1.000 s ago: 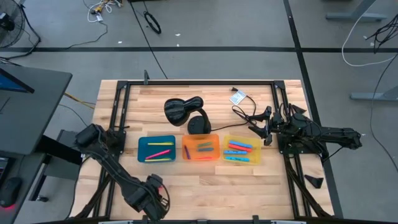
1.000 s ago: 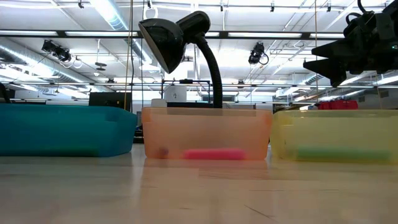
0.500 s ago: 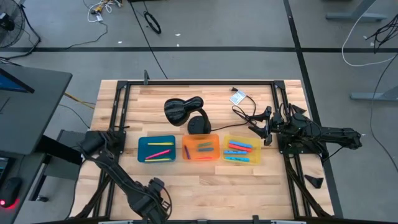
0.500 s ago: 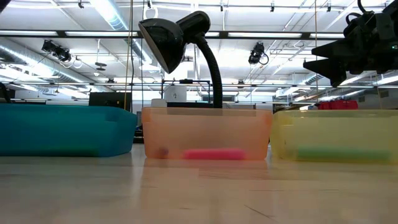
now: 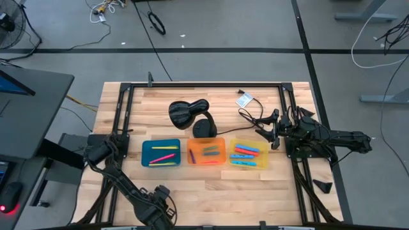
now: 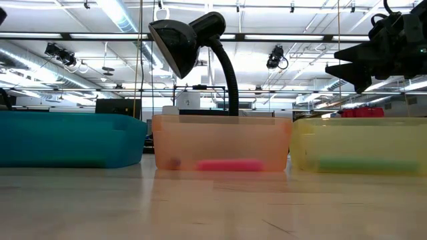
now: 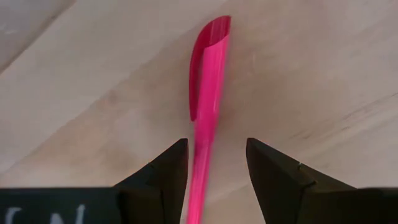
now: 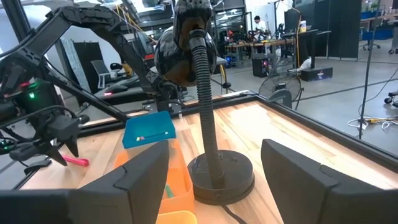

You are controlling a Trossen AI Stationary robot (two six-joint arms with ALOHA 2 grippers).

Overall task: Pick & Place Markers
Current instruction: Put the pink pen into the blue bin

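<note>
Left gripper [image 7: 216, 163] open above pink marker [image 7: 208, 81] near blue tray [image 5: 160, 153]; marker's long axis projects forward between fingers; right gripper [image 8: 214, 180] wide, idle

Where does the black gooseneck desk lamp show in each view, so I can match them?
High view: black gooseneck desk lamp at table centre, just behind the orange plastic tray.
Low view: lamp head upper centre, neck rising behind the orange tray.
Left wrist view: not in it.
Right wrist view: neck and base at centre.
Shared landmark: the orange tray.
</note>
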